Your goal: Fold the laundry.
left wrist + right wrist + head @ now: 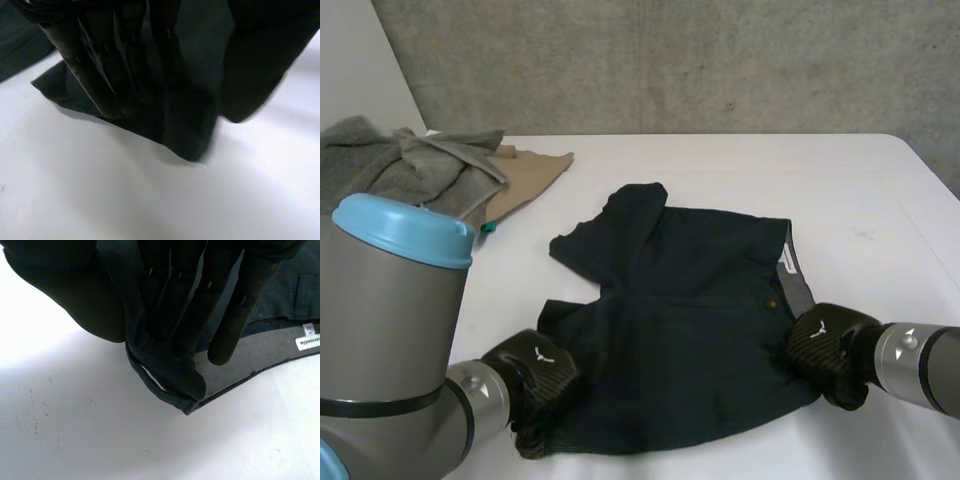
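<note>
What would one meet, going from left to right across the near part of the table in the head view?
Left arm, left hand, dark shorts, right hand, right arm. Each hand pinches a near corner of the shorts.

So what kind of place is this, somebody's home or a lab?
Probably a lab or test room, not a home: bare concrete wall, plain white table, and a robot arm by the dark shorts.

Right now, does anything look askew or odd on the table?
The shorts lie crooked: the far leg is bunched and twisted, and the waistband by the right hand is turned out, grey lining showing. Nothing looks spilled or torn.
</note>
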You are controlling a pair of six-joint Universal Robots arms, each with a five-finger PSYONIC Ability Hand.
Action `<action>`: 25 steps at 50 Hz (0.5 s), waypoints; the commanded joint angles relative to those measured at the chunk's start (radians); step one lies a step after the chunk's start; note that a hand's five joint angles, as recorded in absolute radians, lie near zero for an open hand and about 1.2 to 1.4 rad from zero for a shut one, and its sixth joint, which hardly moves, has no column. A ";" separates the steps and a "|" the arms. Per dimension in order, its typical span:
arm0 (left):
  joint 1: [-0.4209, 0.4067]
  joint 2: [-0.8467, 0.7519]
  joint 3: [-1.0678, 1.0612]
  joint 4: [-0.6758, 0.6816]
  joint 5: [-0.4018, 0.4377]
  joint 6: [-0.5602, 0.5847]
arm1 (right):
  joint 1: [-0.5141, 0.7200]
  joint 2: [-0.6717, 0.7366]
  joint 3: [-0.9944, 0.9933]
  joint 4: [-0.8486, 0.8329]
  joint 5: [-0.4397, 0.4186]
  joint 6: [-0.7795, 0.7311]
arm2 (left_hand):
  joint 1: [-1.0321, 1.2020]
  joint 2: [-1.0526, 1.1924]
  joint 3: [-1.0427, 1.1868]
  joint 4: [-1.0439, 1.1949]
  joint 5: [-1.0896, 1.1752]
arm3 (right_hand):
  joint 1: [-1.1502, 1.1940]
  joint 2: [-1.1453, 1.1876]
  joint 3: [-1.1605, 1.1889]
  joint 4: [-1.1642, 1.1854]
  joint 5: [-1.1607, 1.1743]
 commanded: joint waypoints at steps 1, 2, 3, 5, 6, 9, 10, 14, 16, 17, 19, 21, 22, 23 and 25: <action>0.071 -0.058 0.129 0.142 -0.042 -0.002 | -0.008 -0.003 0.045 -0.159 -0.005 0.082 | -0.466 -0.510 -0.535 -0.529 -0.531 | 0.293 0.223 0.208 0.200 0.208; 0.084 -0.071 0.149 0.162 -0.043 -0.002 | -0.010 -0.003 0.048 -0.171 -0.007 0.091 | -0.466 -0.510 -0.535 -0.529 -0.531 | 0.293 0.223 0.208 0.200 0.208; 0.098 -0.083 0.167 0.179 -0.043 -0.002 | -0.010 -0.003 0.056 -0.182 -0.007 0.099 | -0.466 -0.510 -0.535 -0.529 -0.531 | 0.293 0.223 0.208 0.200 0.208; 0.137 -0.121 0.229 0.228 -0.030 0.003 | -0.002 -0.002 0.071 -0.214 -0.007 0.118 | -0.466 -0.510 -0.535 -0.529 -0.531 | 0.293 0.223 0.208 0.200 0.208; 0.150 -0.135 0.250 0.239 -0.024 0.003 | 0.001 0.000 0.077 -0.222 -0.007 0.122 | -0.466 -0.510 -0.535 -0.529 -0.531 | 0.293 0.223 0.208 0.200 0.208; 0.189 -0.219 0.353 0.270 0.013 0.009 | 0.013 0.001 0.091 -0.260 -0.007 0.134 | -0.466 -0.510 -0.535 -0.529 -0.531 | 0.293 0.223 0.208 0.200 0.208; 0.198 -0.242 0.383 0.273 0.025 0.009 | 0.016 0.003 0.094 -0.269 -0.007 0.136 | -0.463 -0.507 -0.532 -0.525 -0.528 | 0.293 0.223 0.208 0.200 0.208; 0.238 -0.389 0.564 0.258 0.107 0.009 | 0.029 0.005 0.112 -0.335 -0.002 0.159 | -0.284 -0.328 -0.353 -0.347 -0.349 | 0.293 0.223 0.208 0.200 0.208; 0.246 -0.439 0.620 0.253 0.138 0.011 | 0.030 0.006 0.119 -0.354 -0.001 0.168 | -0.210 -0.254 -0.279 -0.273 -0.275 | 0.293 0.223 0.208 0.200 0.208; 0.255 -0.487 0.673 0.249 0.176 0.011 | 0.032 0.006 0.123 -0.367 -0.001 0.176 | -0.166 -0.210 -0.235 -0.229 -0.231 | 0.293 0.223 0.208 0.200 0.208; 0.261 -0.532 0.719 0.244 0.207 0.011 | 0.033 0.006 0.129 -0.383 -0.001 0.185 | -0.163 -0.207 -0.232 -0.226 -0.228 | 0.293 0.223 0.208 0.200 0.208; 0.267 -0.589 0.785 0.239 0.256 0.014 | 0.035 0.006 0.137 -0.401 0.001 0.191 | -0.107 -0.151 -0.176 -0.170 -0.172 | 0.293 0.223 0.208 0.200 0.208; 0.267 -0.623 0.825 0.236 0.278 0.020 | 0.036 0.006 0.142 -0.409 0.001 0.193 | -0.066 -0.110 -0.136 -0.129 -0.131 | 0.293 0.223 0.208 0.200 0.208; 0.266 -0.640 0.844 0.236 0.287 0.026 | 0.036 0.006 0.145 -0.412 0.001 0.194 | -0.046 -0.090 -0.115 -0.109 -0.111 | 0.293 0.223 0.208 0.200 0.208; 0.266 -0.686 0.897 0.232 0.301 0.046 | 0.035 0.005 0.148 -0.420 0.001 0.196 | -0.007 -0.051 -0.077 -0.070 -0.072 | 0.293 0.223 0.208 0.200 0.208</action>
